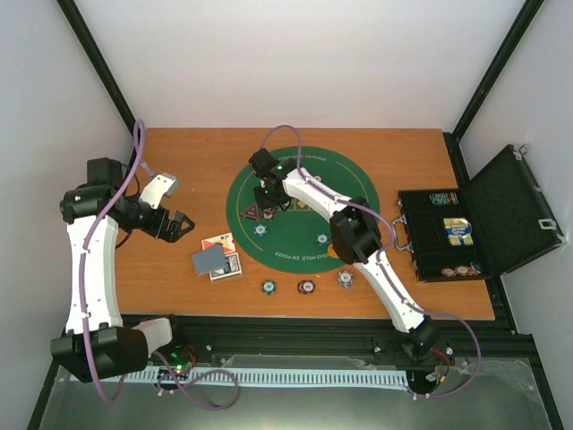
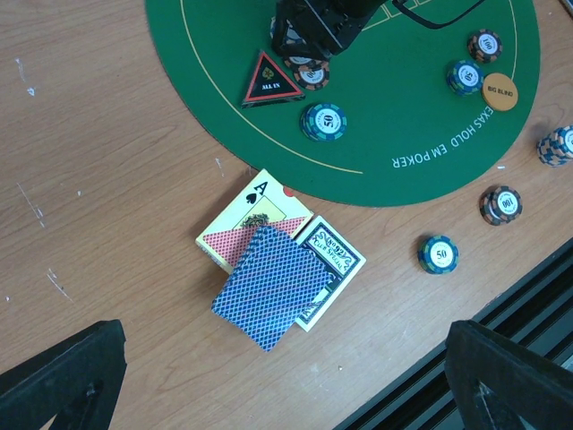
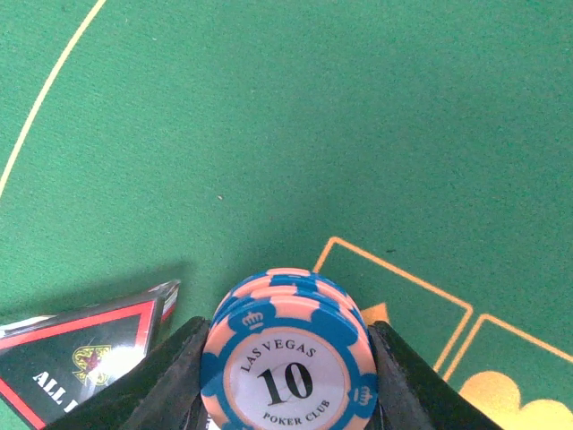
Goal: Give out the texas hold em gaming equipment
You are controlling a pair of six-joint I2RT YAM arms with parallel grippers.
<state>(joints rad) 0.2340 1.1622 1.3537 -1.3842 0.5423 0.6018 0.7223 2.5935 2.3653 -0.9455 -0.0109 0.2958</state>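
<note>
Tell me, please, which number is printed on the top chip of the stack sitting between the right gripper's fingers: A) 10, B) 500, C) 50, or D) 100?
A: in the right wrist view, the top of the pink-and-blue chip stack between the fingers of the right gripper reads LAS VEGAS 10 POKER CLUB.
</note>
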